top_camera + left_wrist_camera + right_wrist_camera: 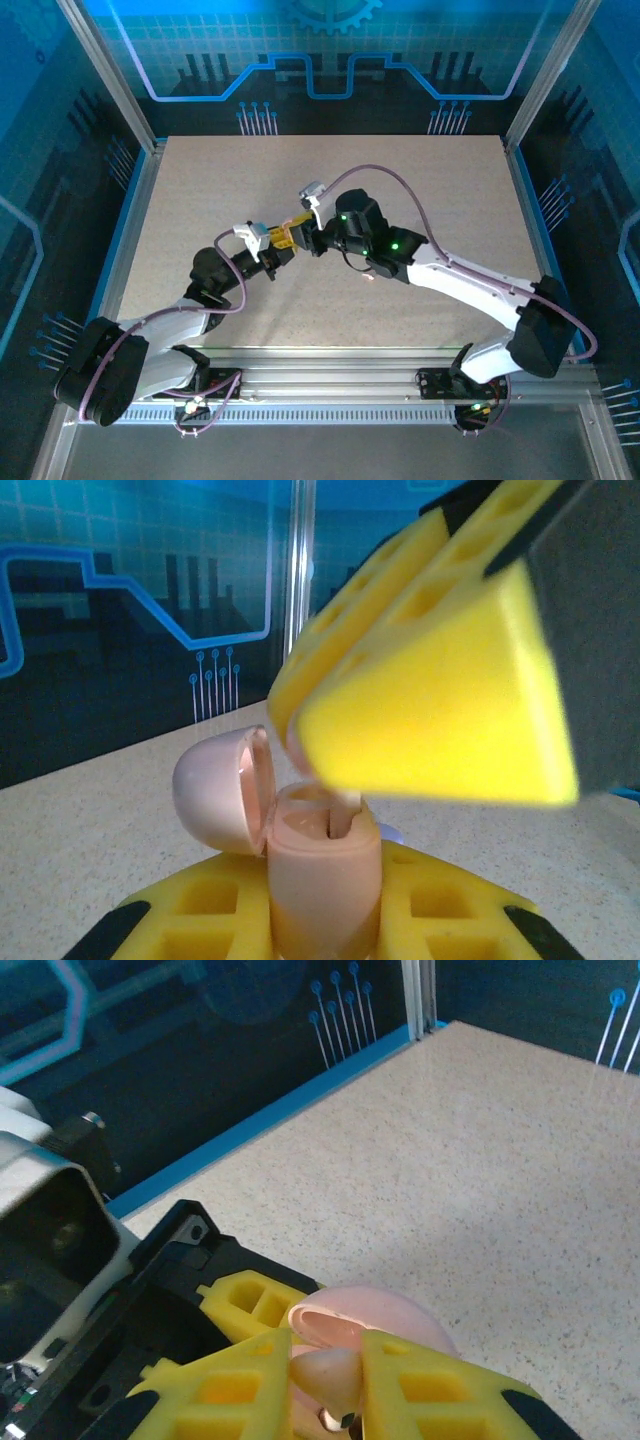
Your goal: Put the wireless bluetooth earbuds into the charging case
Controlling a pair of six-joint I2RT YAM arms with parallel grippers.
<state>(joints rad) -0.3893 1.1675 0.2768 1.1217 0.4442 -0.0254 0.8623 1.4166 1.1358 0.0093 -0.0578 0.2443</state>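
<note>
Worktop (200,180), centre: both arms meet at one pink case.
Left fingers (180,920) clamp the open case (325,880), its lid (215,790) tipped back; right fingers (230,1390) pinch a pale pink earbud (326,1376) at the case's mouth.

Earbud (328,1378) half-hidden between right jaws

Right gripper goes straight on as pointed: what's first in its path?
The open pink case in the left gripper; the earbud in the right gripper looks to be at its socket mouth, depth unclear.
</note>
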